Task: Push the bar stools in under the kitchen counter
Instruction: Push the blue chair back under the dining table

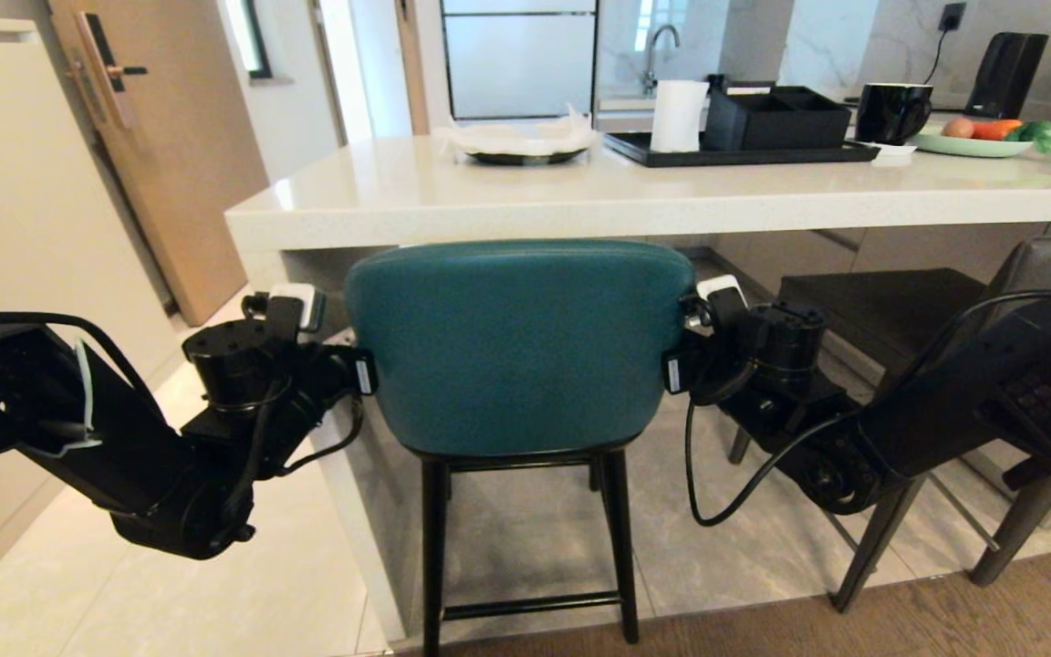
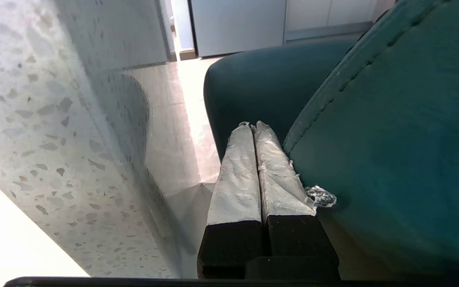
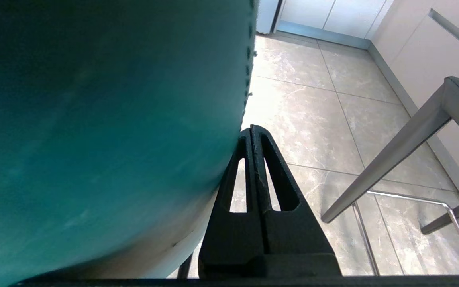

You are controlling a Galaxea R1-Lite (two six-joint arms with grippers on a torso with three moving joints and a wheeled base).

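Observation:
The teal bar stool stands with its curved back just below the front edge of the white kitchen counter, its seat under the slab. My left gripper, its fingers wrapped in silver tape, is shut on nothing and lies along the left edge of the teal back. My right gripper is shut and empty too, and rests against the right side of the teal back. The dark grey bar stool stands to the right, partly behind my right arm.
The counter's speckled side panel is close beside my left gripper. On the counter sit a black tray with a paper roll and boxes, a black mug and a plate of vegetables. A grey stool leg slants near my right gripper.

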